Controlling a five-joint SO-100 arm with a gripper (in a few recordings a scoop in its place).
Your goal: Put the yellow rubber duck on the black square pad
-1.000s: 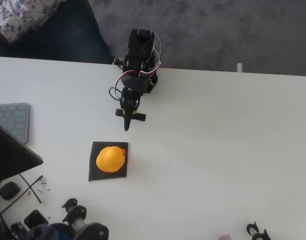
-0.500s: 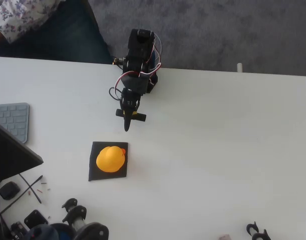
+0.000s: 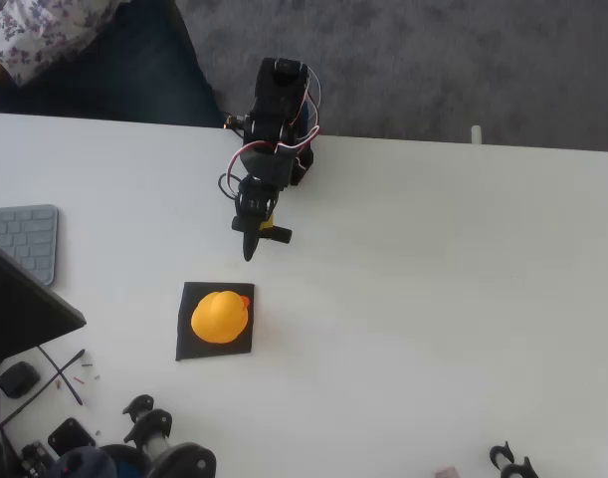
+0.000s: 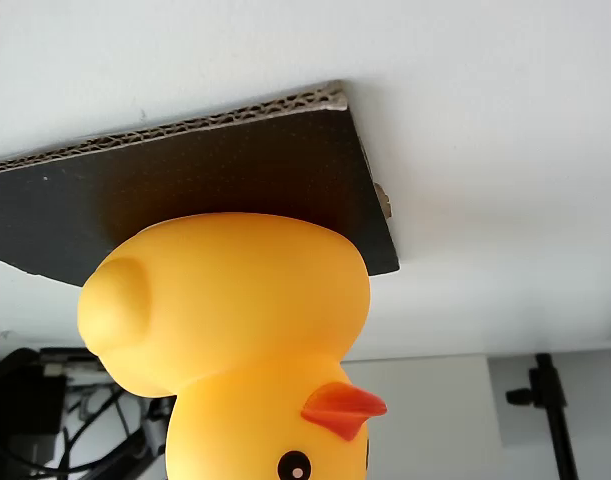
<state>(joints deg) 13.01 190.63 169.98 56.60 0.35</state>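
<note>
- In the overhead view we see the black two-finger gripper (image 3: 250, 251) pointing down the picture toward the pad, its tips drawn to one narrow point with no gap showing between them; it holds nothing.
- It hangs over bare white table (image 3: 433, 299), apart from the pad, just above it in the picture.
- We find the small rounded yellow rubber duck (image 3: 220, 317) sitting on the flat black square pad (image 3: 188, 342), covering much of its upper middle, its red-orange beak toward the pad's top right corner.
- In the wrist view the picture is upside down: the duck (image 4: 235, 330) fills the lower middle, and the pad (image 4: 185, 180) shows a corrugated cardboard edge.
- At the left edge of the overhead view lie a pale grey keyboard (image 3: 25, 239) and a dark slanted laptop edge (image 3: 25, 314).
</note>
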